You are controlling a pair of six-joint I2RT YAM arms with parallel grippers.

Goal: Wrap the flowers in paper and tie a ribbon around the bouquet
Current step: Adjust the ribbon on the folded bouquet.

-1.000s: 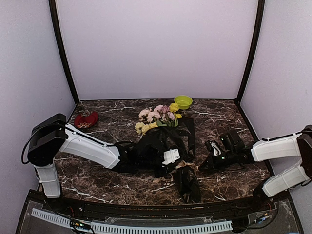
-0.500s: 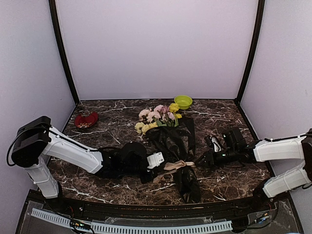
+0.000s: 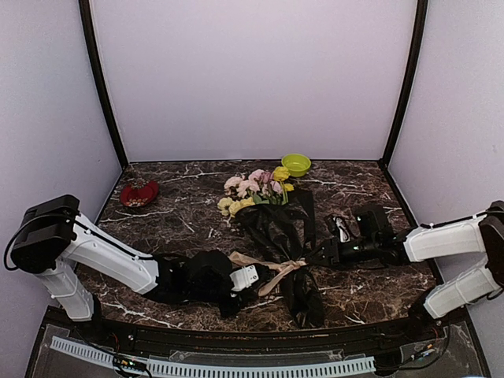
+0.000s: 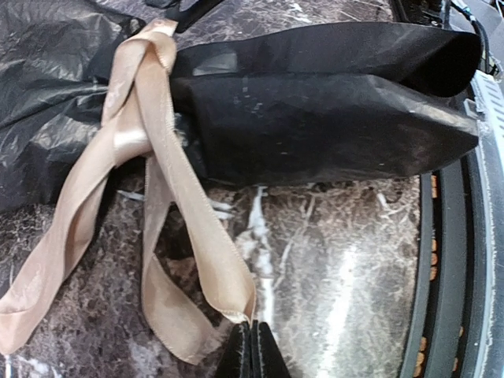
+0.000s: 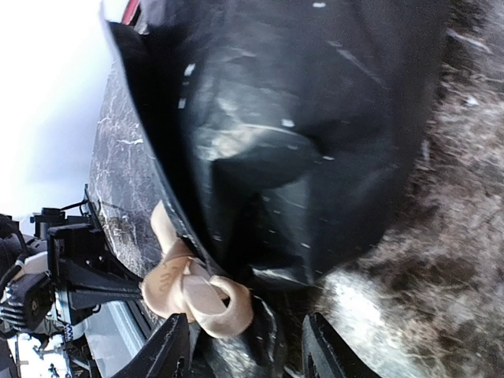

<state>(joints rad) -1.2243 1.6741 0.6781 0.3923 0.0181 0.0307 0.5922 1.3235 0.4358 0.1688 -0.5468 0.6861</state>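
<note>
Marbled table (image 3: 181,213): ribbon (image 4: 130,138) between closed left fingers (image 4: 238,358); right fingers (image 5: 169,350) apart beside bouquet (image 3: 276,224).

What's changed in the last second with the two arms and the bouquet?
The left gripper, jaws shut on the ribbon, drew back leftward toward the near edge, pulling a ribbon tail out. The right gripper opened its jaws and edged in toward the bouquet. The bouquet and the green bowl stayed put.
</note>
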